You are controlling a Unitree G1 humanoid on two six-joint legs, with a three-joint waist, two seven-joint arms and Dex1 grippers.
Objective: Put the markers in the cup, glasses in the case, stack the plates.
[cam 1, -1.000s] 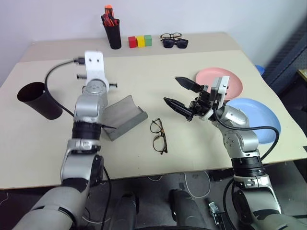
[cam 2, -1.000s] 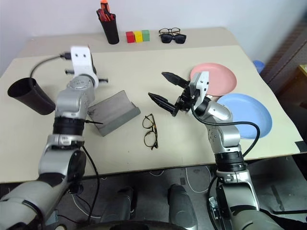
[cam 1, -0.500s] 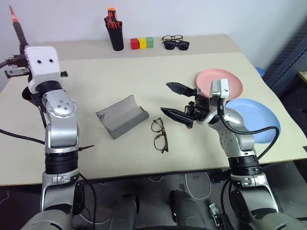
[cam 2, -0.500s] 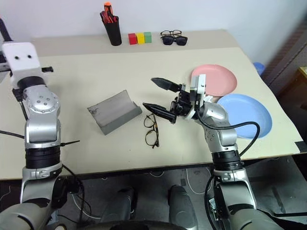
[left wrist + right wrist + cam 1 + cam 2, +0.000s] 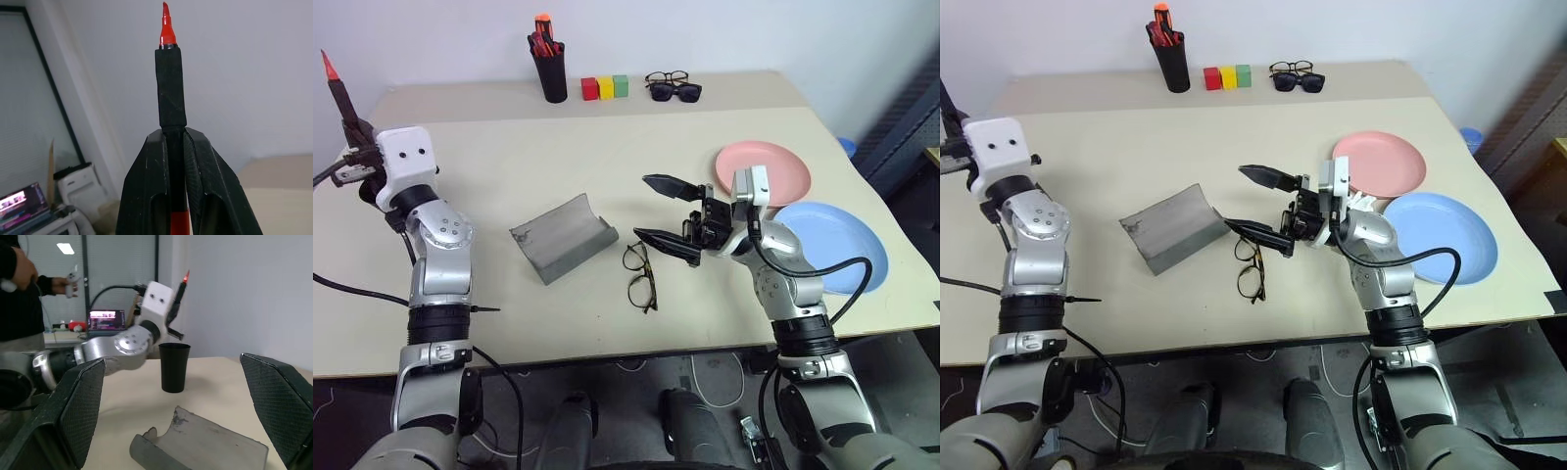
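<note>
Marker step: left gripper (image 5: pixel 188 161) clamped on the red-tipped marker (image 5: pixel 169 88), raised at table's left edge above the cup (image 5: pixel 174 367), needs tipping in; right gripper (image 5: pixel 668 210) wide open, empty, over glasses (image 5: pixel 638 276).

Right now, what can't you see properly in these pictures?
- White marker: I cannot find it anywhere on the table.
- Cup: in the left eye view the left arm covers it.
- Red-tipped marker: its lower body is hidden between the left pincer fingers.
- Light blue plate: the right arm hides part of it.
- Pens in the holder: too small to count.
</note>
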